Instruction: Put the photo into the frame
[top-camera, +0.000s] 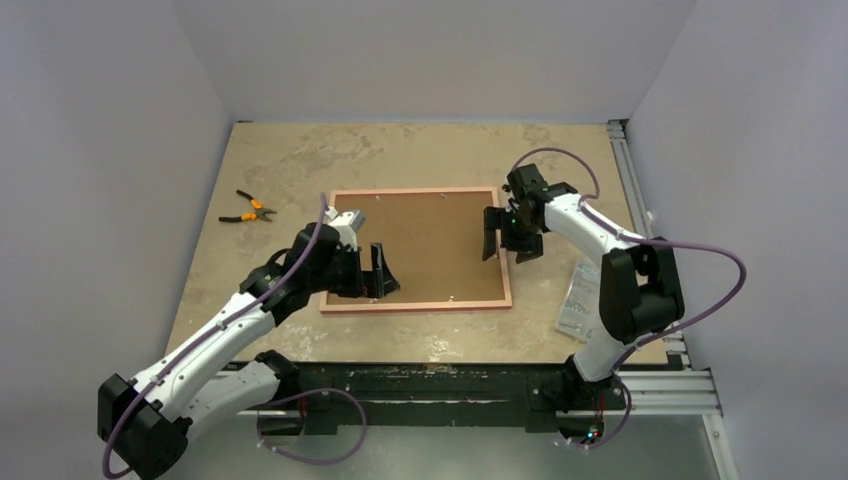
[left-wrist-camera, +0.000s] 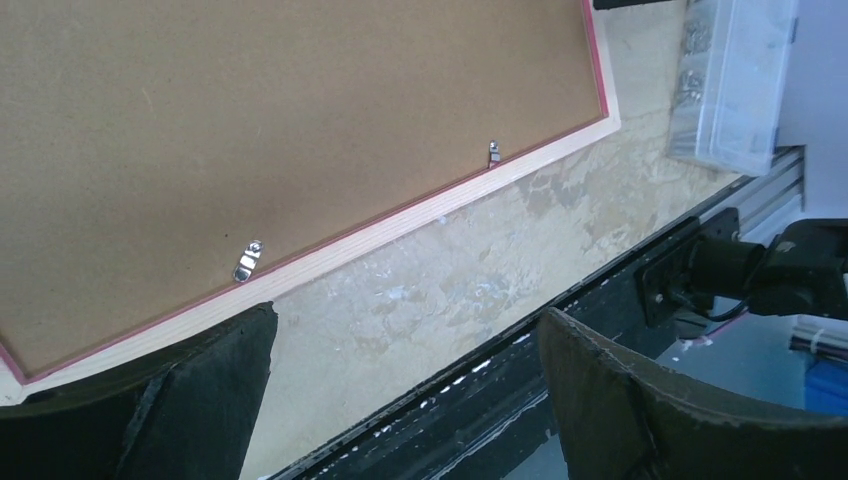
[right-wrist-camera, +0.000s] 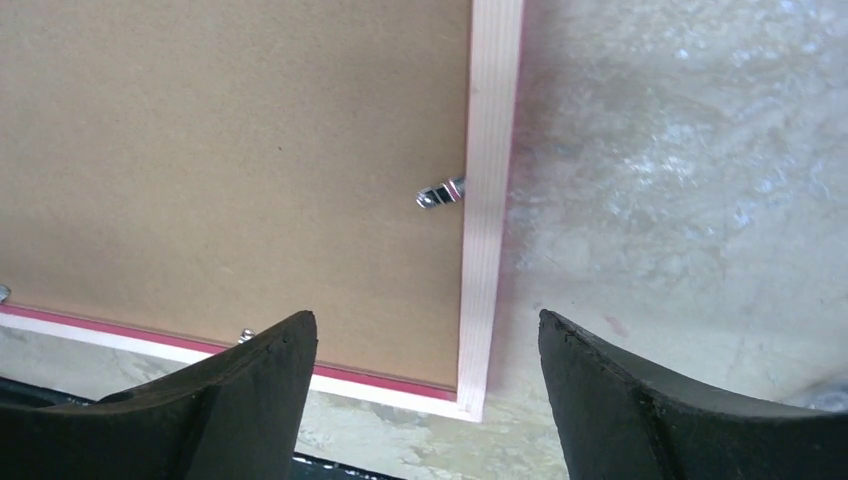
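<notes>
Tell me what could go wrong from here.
1. Small clips seem to hold the backing board in the frame; the wide jaws may slip off them or lift everything together.
2. Sliding the frame could push it toward the clear box.

Both arms reach forward with wrists tipped down. The left gripper slants down to the right and the right gripper points nearly straight down, the two well apart, and each one's 2 fingers are spread wide (clear in both wrist views).
</notes>
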